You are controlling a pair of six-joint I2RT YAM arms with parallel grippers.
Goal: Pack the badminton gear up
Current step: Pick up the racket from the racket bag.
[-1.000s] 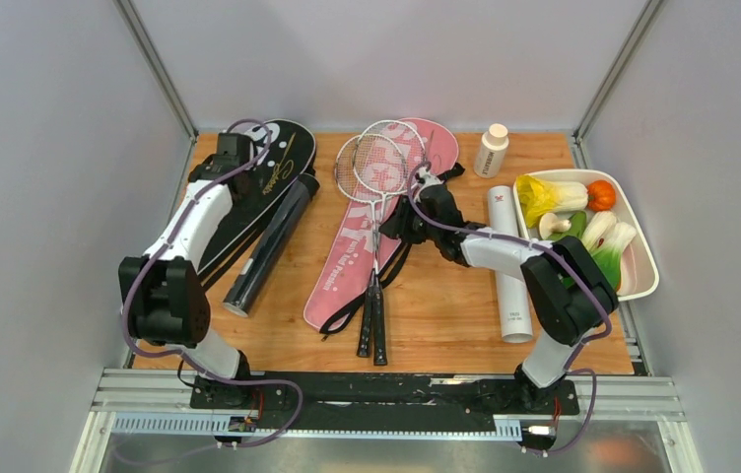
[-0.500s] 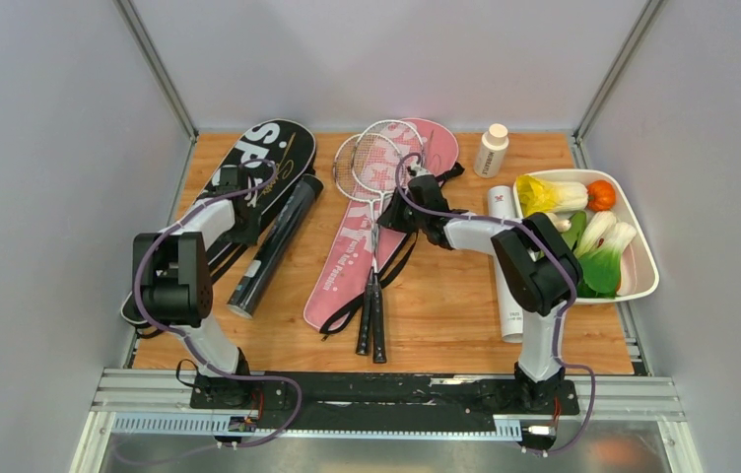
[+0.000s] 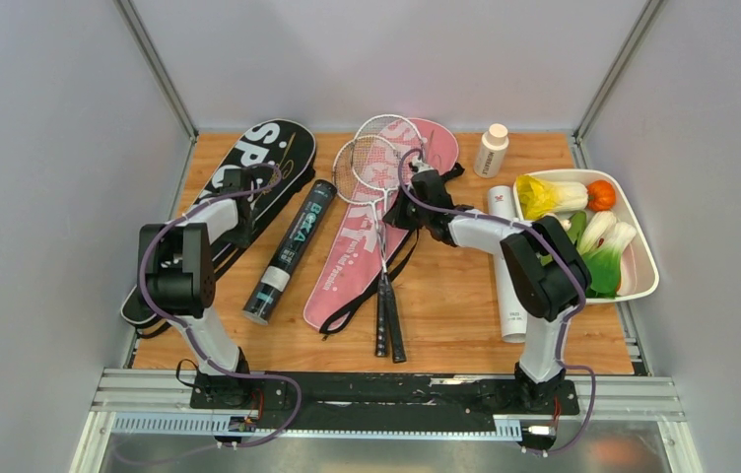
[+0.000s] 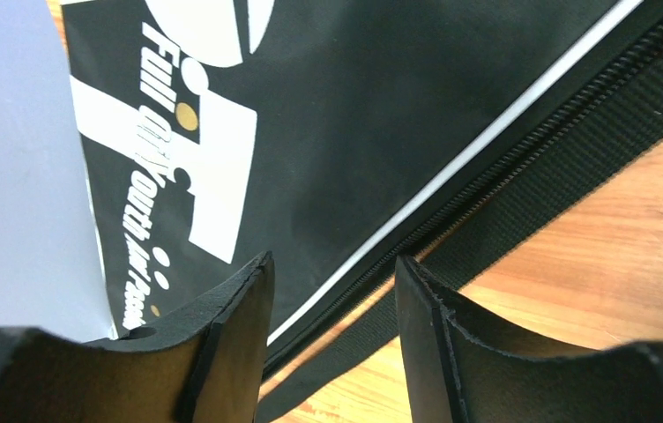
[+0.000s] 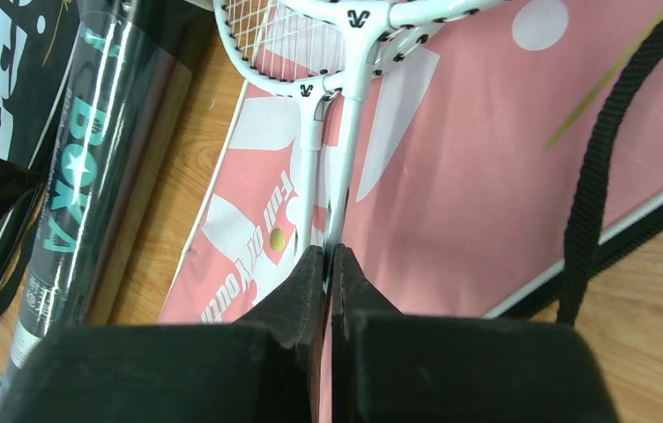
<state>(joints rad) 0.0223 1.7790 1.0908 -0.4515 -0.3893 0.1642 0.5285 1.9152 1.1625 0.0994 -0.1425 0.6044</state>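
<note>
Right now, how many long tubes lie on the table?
2: black tube between black bag and pink bag; white tube beside the tray, partly under the right arm.

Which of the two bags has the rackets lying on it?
The pink bag in the middle; both rackets lie across it. The black bag on the left has none.

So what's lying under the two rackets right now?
The pink bag lies under the heads and shafts of the rackets; their handles rest on bare table. Whatever is inside the bag is hidden.
</note>
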